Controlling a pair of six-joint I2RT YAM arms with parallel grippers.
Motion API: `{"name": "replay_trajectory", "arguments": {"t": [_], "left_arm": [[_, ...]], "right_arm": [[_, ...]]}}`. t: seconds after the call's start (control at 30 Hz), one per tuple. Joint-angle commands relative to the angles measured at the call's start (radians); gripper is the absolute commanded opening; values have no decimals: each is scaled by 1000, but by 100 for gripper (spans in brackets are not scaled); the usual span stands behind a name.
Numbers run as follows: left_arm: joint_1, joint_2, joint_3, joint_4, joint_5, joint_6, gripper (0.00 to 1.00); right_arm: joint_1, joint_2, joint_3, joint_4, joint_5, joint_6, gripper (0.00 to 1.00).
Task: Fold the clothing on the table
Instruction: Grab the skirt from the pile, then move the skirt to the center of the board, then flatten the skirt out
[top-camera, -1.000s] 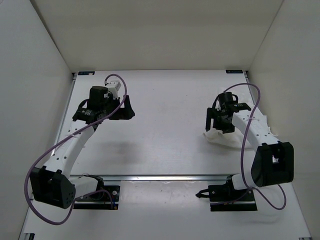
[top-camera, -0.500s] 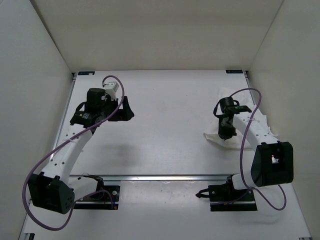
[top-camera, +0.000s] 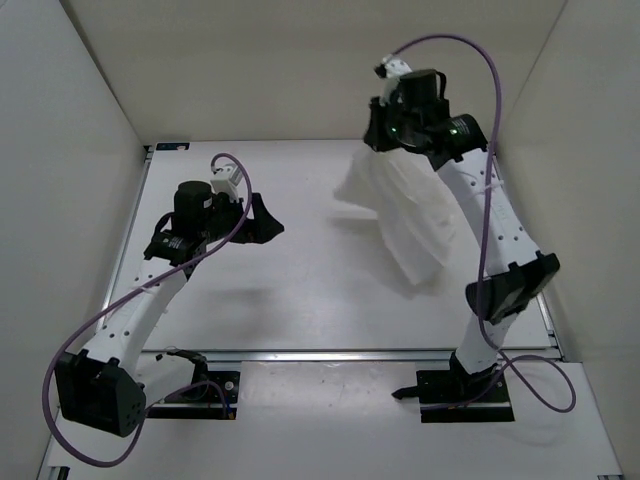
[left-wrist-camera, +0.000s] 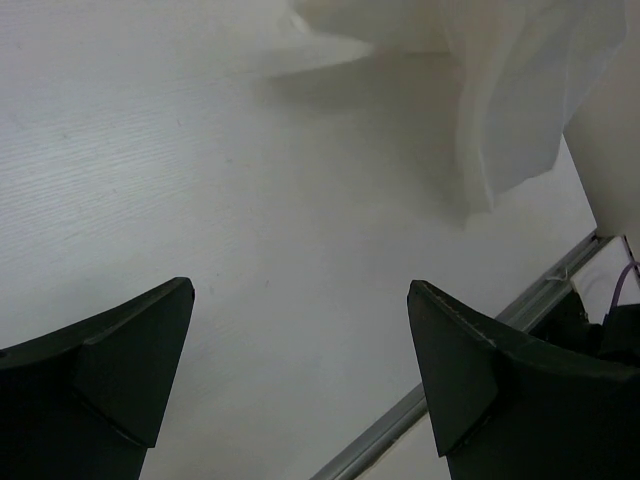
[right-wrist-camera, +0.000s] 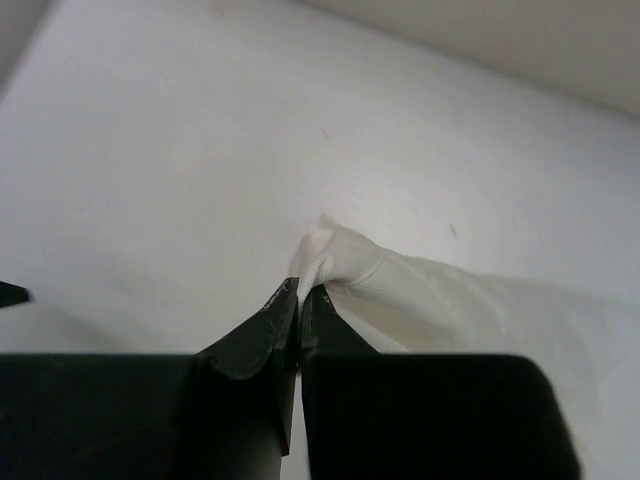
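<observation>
The white clothing (top-camera: 410, 215) hangs in the air over the right half of the table (top-camera: 320, 290), held high by one edge. My right gripper (top-camera: 385, 140) is shut on that edge; in the right wrist view the pinched fabric (right-wrist-camera: 345, 262) bunches just past the fingertips (right-wrist-camera: 300, 290). The garment's loose lower end (left-wrist-camera: 520, 110) dangles at the top right of the left wrist view. My left gripper (top-camera: 262, 225) hovers open over the left half of the table, well left of the clothing, with nothing between its fingers (left-wrist-camera: 455, 350).
White walls (top-camera: 60, 150) close in the table on the left, back and right. An aluminium rail (top-camera: 330, 354) runs along the front edge, with both arm bases in front of it. The right arm (top-camera: 490, 230) stretches up along the right side.
My right gripper closed on the clothing at the right of the table and lifted it high toward the back. The left gripper shifted slightly right and stayed open.
</observation>
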Motion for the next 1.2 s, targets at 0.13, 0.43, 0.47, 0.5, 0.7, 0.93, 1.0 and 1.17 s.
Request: {"name": "replay_trajectory", "arguments": {"t": [0.13, 0.43, 0.47, 0.5, 0.7, 0.93, 1.0, 1.17], "left_arm": [[47, -96, 44, 2, -109, 11, 99], [39, -191, 30, -6, -233, 23, 99], [41, -185, 35, -11, -232, 25, 99], [39, -187, 36, -20, -227, 17, 99], [30, -179, 26, -21, -178, 13, 99], [-115, -63, 33, -46, -62, 51, 96], [-187, 5, 27, -47, -37, 33, 95], [-249, 60, -108, 142, 6, -154, 95]], "right_arm": [[175, 92, 489, 45, 4, -40, 0], [-72, -454, -720, 335, -108, 132, 0], [-75, -483, -803, 329, -107, 129, 0], [-63, -505, -845, 329, -104, 129, 2], [-67, -534, -1089, 325, -187, 167, 73], [-167, -617, -1060, 358, -170, 153, 99], [-196, -614, -1053, 337, -158, 143, 100], [-240, -632, -1102, 346, -145, 141, 100]]}}
